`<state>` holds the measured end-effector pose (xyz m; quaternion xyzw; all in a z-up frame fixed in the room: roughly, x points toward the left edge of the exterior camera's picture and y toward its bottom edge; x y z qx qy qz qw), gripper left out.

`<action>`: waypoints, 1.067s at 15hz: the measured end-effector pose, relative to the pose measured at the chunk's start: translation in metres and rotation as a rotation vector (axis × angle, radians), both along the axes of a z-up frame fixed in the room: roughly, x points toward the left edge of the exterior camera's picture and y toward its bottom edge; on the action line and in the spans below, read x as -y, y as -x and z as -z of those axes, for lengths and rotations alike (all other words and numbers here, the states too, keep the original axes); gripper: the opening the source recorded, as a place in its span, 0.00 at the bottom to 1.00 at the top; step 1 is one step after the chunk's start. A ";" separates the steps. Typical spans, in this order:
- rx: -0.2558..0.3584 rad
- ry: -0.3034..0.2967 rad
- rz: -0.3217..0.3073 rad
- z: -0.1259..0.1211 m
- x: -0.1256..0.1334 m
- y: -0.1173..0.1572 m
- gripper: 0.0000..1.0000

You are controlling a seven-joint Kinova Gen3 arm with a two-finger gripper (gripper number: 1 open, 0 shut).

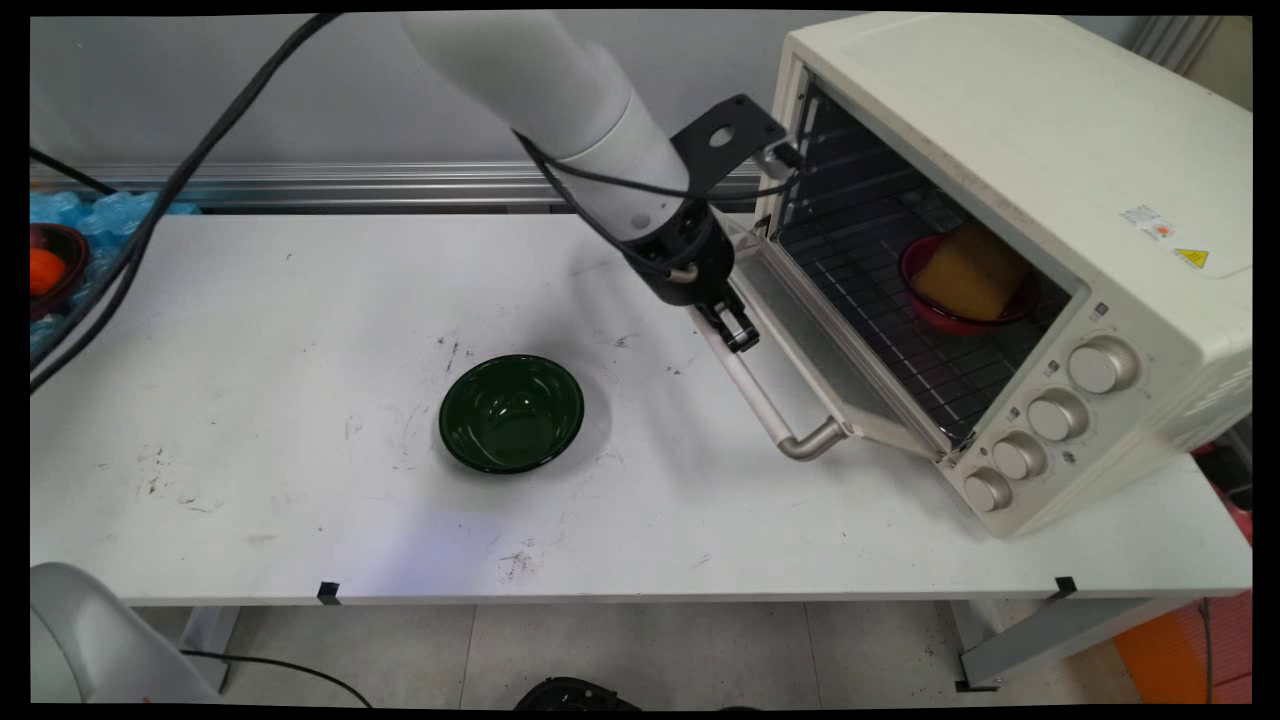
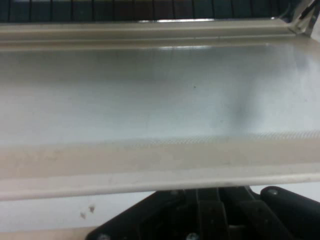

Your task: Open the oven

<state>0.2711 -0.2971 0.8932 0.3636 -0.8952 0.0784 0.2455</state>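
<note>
Reaching down, gripper (image 1: 737, 330) meets open oven door's handle (image 1: 760, 395).

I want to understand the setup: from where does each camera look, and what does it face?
Main view: above the table's near side, looking down at the green bowl and open oven; arm and pincer show.
Hand view: on the hand, facing the oven door up close; only black linkage shows.
Shared: the oven door.

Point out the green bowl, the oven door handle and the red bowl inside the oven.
green bowl (image 1: 512, 412), main view, inner bottom.
oven door handle (image 1: 762, 400), main view, middle of the bar.
red bowl (image 1: 950, 320), main view, near rim, below the yellow thing in it.
</note>
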 end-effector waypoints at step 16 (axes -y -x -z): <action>-0.033 0.019 0.012 0.041 -0.024 -0.038 0.00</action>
